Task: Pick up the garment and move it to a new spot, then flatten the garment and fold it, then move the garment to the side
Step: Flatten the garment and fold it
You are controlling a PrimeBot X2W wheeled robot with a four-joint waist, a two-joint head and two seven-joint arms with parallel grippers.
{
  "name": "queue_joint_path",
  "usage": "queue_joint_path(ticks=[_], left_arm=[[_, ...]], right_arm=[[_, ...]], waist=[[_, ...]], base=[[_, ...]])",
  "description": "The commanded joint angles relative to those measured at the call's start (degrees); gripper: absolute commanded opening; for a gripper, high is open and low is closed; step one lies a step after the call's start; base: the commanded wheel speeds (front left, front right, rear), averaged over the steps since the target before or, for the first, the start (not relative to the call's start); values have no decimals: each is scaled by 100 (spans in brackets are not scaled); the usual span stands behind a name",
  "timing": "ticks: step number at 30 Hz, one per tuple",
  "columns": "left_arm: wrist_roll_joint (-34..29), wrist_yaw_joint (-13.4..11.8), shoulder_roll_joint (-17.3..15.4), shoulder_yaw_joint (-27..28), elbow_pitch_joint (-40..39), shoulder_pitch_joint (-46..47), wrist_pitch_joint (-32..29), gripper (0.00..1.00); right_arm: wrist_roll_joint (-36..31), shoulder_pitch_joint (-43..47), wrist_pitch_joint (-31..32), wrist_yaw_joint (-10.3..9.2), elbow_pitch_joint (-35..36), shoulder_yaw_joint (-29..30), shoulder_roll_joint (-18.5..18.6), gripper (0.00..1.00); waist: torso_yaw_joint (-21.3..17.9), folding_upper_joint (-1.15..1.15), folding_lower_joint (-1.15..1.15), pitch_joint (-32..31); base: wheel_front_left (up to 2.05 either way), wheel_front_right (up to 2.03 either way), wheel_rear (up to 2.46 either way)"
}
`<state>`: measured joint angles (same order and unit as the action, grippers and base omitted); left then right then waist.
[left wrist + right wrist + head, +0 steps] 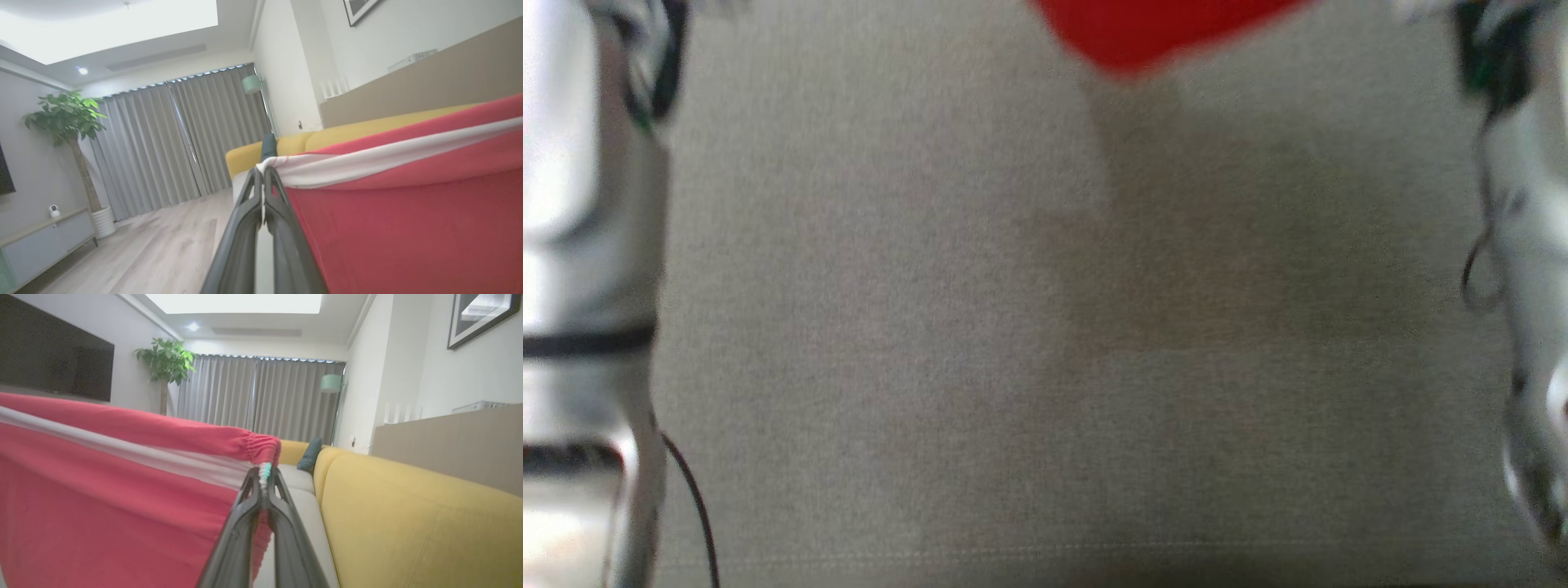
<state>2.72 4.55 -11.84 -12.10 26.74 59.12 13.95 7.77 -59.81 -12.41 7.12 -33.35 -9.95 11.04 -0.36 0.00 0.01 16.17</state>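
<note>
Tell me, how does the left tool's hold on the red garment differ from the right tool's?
The left tool pinches the garment at the end of its white band; the right tool pinches a gathered red hem, a teal bit at its tips. The garment spreads rightward from the left tool in its view, leftward from the right tool in its own. Both are shut on the garment.

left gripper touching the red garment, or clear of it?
Touching. Left wrist view shows the left gripper shut on a corner of the red garment.
</note>
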Motion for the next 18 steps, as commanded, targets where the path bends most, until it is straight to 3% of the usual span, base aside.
queue_joint_path(ticks=[1, 4, 7, 18], left_arm=[[-81, -128, -223, 225, -112, 452, 57, 0], [-167, -363, -142, 267, 88, 1059, 96, 0], [-80, -409, 6, 289, 16, 1170, 102, 0], [502, -283, 659, 290, 194, -1761, 104, 0]], right_arm=[[-118, -424, -116, 36, 86, 127, -118, 0], [-582, -1009, -240, 36, -230, 387, -228, 0], [-735, -1150, -254, 36, -500, 453, -342, 0], [26, 639, -258, 36, -1729, -529, -363, 0]], waist=[[148, 0, -1, 295], [234, 0, -1, 422], [326, 0, -1, 530], [326, 0, -1, 324]], base=[[0, 0, 0], [0, 0, 0], [0, 0, 0], [0, 0, 0]])
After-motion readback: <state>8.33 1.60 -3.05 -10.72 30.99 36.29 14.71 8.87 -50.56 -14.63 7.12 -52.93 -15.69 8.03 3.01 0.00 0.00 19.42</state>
